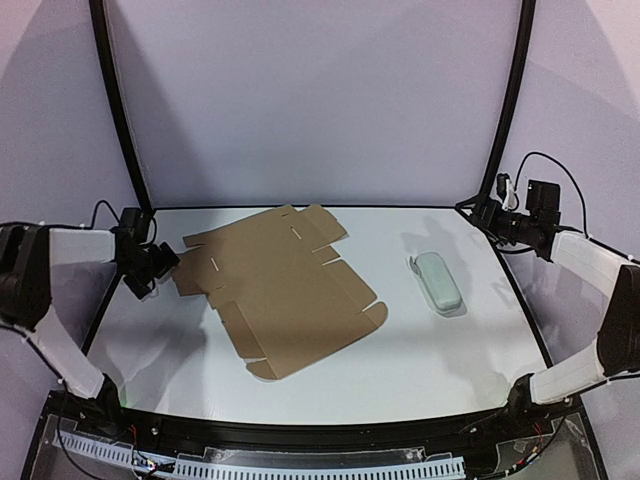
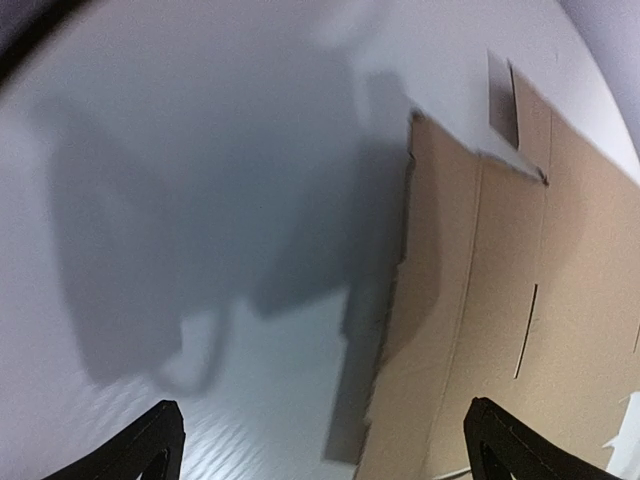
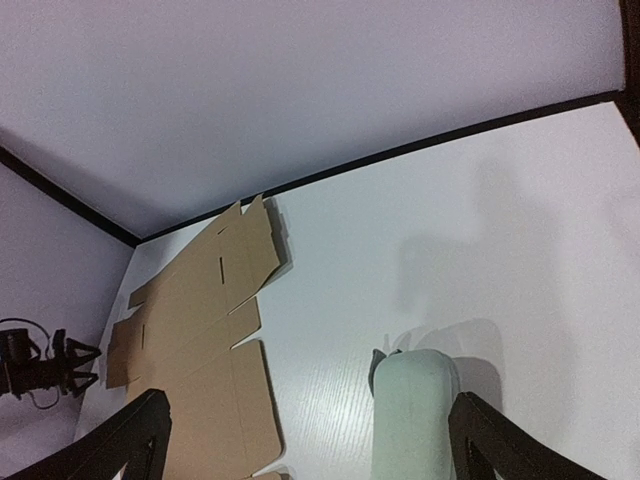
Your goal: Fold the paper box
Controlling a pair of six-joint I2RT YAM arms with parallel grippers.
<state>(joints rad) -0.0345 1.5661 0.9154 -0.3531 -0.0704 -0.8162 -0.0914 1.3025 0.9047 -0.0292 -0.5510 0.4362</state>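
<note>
The paper box lies flat and unfolded on the white table, a brown die-cut sheet with flaps and slits, left of centre. My left gripper hovers open at the sheet's left edge; in the left wrist view the cardboard fills the right side, and its edge lies between the spread fingers of the gripper. My right gripper stands open at the table's far right corner, well away from the box. In the right wrist view the box lies far left, and that gripper holds nothing.
A pale grey-green oblong case lies on the table right of the box; it shows between the right fingers, lower down and untouched. Black frame rails and purple walls enclose the table.
</note>
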